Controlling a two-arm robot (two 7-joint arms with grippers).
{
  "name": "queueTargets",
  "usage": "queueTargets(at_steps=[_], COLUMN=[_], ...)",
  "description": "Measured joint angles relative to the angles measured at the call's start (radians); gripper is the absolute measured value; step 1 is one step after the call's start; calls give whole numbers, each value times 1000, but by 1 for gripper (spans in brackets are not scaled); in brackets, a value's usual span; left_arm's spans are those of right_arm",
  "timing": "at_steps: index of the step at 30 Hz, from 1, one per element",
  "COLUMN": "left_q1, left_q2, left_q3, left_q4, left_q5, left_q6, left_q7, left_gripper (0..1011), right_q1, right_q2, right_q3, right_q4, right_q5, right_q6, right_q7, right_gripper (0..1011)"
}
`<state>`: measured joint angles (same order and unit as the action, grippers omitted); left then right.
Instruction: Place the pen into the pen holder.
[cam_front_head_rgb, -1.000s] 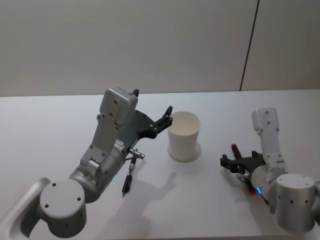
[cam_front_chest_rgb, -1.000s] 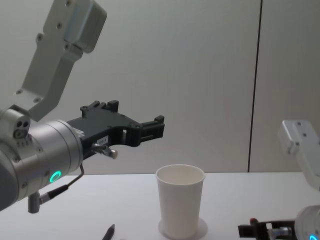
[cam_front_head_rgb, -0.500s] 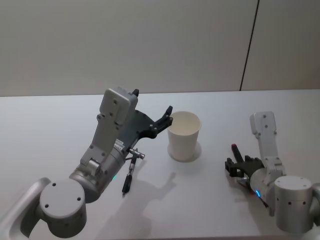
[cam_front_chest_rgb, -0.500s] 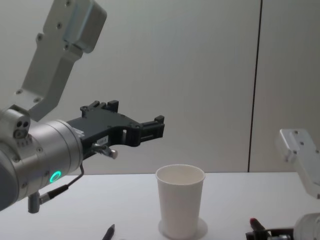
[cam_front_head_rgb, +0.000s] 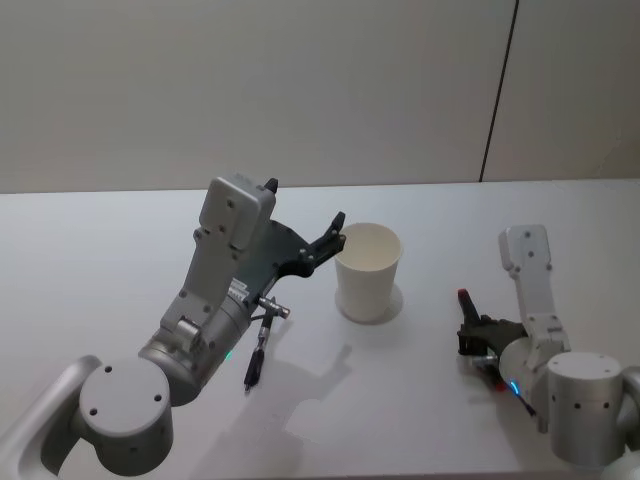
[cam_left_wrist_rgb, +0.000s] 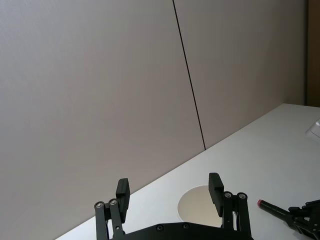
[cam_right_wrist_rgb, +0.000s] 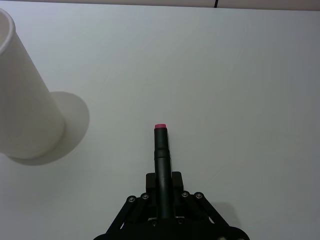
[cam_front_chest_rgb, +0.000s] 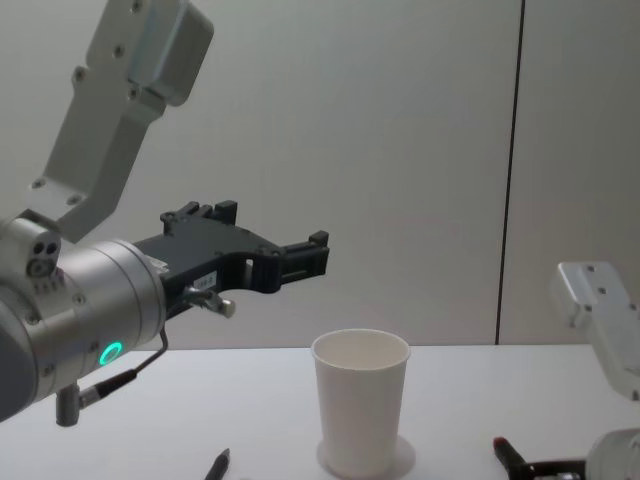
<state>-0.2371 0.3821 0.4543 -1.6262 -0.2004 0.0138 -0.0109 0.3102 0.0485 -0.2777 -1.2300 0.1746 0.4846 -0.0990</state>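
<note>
The pen holder, a white paper cup (cam_front_head_rgb: 368, 272) (cam_front_chest_rgb: 360, 400) (cam_right_wrist_rgb: 25, 100), stands upright mid-table. Right of it, low over the table, my right gripper (cam_front_head_rgb: 480, 336) (cam_right_wrist_rgb: 161, 181) is shut on the pen (cam_front_head_rgb: 466, 303) (cam_right_wrist_rgb: 161, 150), a black barrel with a pink-red tip that points out from the fingers. The pen's tip (cam_front_chest_rgb: 503, 448) is a short way from the cup's base. My left gripper (cam_front_head_rgb: 335, 235) (cam_left_wrist_rgb: 169, 186) (cam_front_chest_rgb: 300, 255) hangs open in the air, just left of the cup's rim and above it, with nothing in it.
A second dark pen (cam_front_head_rgb: 253, 365) (cam_front_chest_rgb: 218, 465) lies on the white table (cam_front_head_rgb: 100, 250) under my left forearm, left of the cup. A plain wall with a dark vertical seam (cam_front_head_rgb: 498, 90) stands behind the table's far edge.
My right wrist has turned and drawn in a little, and the pen's tip still shows about as high in the chest view. My left arm and the cup have not moved.
</note>
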Motion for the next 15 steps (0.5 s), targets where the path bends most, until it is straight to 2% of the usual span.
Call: queueTargets(at_steps=[7, 15], left_q1=[0, 0], left_q2=[0, 0], left_q3=[0, 0], left_q4=[0, 0], left_q5=[0, 0], left_q6=[0, 0], left_q7=[0, 0], left_gripper=[1004, 1004], right_q1=[-3, -16], right_q2=[0, 6], right_q3=[3, 8], right_q4=[-7, -45], right_q5=[-1, -6], right_q6=[-4, -51], right_q7=[0, 16], right_gripper=[168, 169])
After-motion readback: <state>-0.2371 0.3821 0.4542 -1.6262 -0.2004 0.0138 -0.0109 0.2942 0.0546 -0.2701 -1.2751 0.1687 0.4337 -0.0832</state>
